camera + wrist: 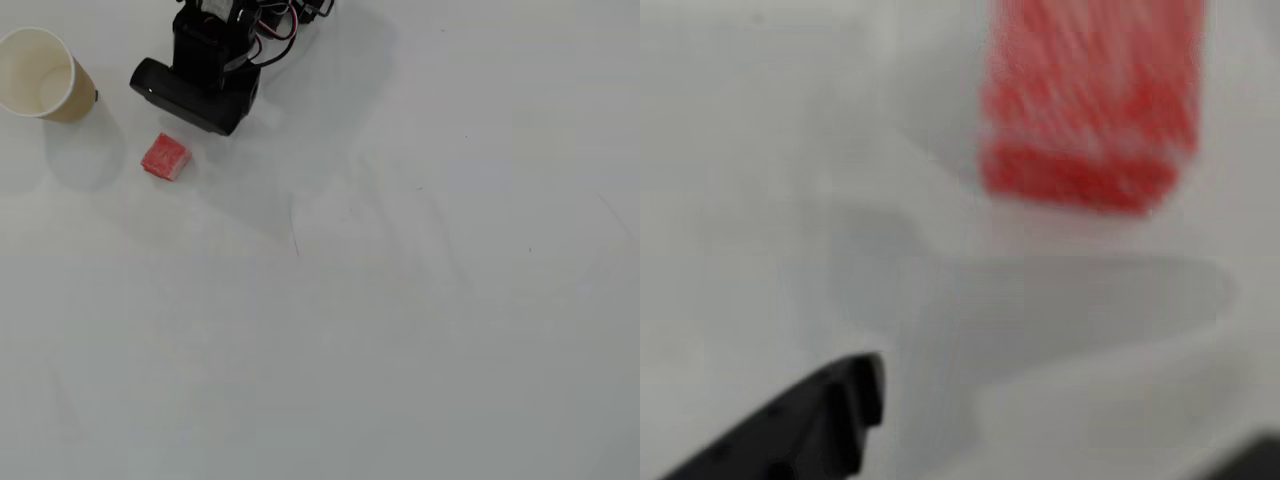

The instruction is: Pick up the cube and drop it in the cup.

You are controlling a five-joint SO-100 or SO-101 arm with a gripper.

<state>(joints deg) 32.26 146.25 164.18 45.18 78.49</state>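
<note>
The red-pink cube (165, 157) lies on the white table, to the right of and below the tan cup (40, 75) in the overhead view. The cup stands at the far left with its white inside showing. My black gripper (188, 108) hangs just above and to the right of the cube, apart from it. In the wrist view the cube (1090, 110) is a blurred red block at the top. One black finger (825, 425) shows at the bottom left and a sliver of the other at the bottom right corner. The jaws stand wide apart and hold nothing.
The arm's base and its cables (285, 25) sit at the top edge of the overhead view. The white table (400, 300) stretches bare to the right and below, with only faint scuff marks.
</note>
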